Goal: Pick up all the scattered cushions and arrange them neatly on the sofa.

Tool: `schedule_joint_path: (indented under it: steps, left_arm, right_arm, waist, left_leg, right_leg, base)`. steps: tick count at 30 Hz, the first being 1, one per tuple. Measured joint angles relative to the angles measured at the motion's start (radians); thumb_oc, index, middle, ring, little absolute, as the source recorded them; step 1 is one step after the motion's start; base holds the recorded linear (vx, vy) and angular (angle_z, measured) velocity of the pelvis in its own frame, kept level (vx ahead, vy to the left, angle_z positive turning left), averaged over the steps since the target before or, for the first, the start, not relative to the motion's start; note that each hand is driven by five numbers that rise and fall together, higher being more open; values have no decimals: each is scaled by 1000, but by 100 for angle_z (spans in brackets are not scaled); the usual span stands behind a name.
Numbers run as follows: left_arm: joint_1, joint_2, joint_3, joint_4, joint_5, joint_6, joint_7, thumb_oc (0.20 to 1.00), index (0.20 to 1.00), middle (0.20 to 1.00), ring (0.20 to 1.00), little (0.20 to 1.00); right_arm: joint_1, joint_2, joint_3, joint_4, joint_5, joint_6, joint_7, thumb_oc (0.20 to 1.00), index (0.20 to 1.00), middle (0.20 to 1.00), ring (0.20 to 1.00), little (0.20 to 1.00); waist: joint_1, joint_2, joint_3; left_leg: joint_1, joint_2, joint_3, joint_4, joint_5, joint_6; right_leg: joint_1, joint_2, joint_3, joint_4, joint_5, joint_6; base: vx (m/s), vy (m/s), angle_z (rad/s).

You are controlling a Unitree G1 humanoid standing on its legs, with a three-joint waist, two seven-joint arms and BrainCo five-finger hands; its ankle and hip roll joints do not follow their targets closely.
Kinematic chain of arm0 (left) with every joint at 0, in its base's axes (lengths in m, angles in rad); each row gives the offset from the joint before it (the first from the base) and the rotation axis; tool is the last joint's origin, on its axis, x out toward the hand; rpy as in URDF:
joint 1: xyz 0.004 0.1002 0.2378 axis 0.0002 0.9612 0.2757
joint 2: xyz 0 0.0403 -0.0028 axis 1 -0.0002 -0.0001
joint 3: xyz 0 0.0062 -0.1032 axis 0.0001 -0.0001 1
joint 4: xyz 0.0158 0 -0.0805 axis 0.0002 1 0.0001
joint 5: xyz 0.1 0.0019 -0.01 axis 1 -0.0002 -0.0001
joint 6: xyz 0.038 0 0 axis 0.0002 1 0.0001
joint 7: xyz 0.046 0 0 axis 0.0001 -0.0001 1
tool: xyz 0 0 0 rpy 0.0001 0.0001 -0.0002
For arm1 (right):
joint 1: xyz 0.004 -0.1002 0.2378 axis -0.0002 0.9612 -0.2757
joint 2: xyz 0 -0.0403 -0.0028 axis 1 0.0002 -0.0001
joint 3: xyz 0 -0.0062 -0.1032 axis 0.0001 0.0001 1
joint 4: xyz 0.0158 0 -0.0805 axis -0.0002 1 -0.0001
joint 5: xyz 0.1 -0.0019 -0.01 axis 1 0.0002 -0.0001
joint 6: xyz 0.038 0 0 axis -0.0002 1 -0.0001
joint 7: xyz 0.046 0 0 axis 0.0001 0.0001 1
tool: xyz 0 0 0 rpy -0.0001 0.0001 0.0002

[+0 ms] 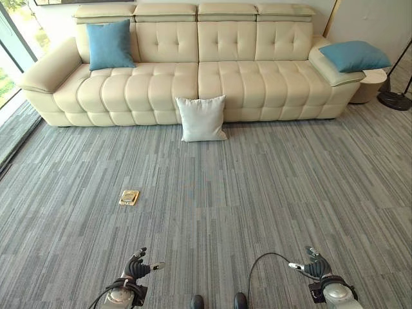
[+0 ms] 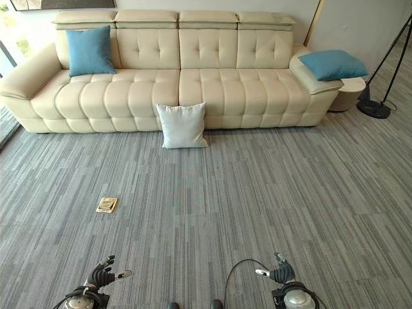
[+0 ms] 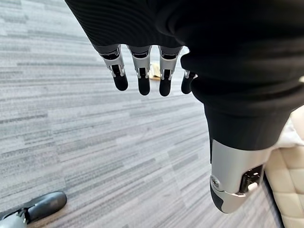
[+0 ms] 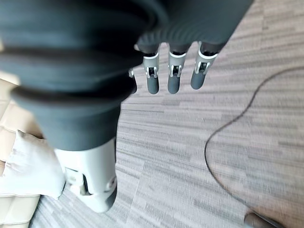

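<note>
While fingers (image 3: 140,78) hang relaxed, white cushion (image 1: 201,118) well apart

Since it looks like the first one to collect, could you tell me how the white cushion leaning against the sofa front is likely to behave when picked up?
The white cushion looks plump and soft, so it will probably squash under the fingers and feel light for its bulk. Propped on its edge against the sofa, it may topple onto the carpet if nudged. A one-corner grip would probably let it sag.
</note>
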Motion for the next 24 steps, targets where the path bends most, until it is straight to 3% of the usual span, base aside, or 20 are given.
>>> schedule_joint_path:
  steps: [14,22,24]
  left_arm:
    - [1,8,8,-1,-1,0,12,1000,1000,1000,1000,1000]
    - [2,27,33,-46,-7,-1,12,1000,1000,1000,1000,1000]
    - [-18,32,42,-45,-7,-1,13,1000,1000,1000,1000,1000]
  right_arm:
    - [-1,-24,-10,-1,-17,2,-14,1000,1000,1000,1000,1000]
    - [-21,-30,-9,0,-17,5,-17,1000,1000,1000,1000,1000]
    - [-29,-33,-8,1,-18,6,-16,1000,1000,1000,1000,1000]
  waist:
    - [4,-6,5]
    - [13,-24,21]
    - [12,-23,26]
  left_leg:
    - [-43,-5,-12,2,0,-1]
    - [-79,-17,23,6,-8,16]
    - [-90,-21,35,6,-13,24]
  right_leg:
    - [-43,-3,-10,0,-11,13]
    - [-92,-17,22,1,9,19]
    - [-133,-16,39,55,5,31]
  base:
    - [34,36,2]
    - [29,79,-13]
    - [44,128,-21]
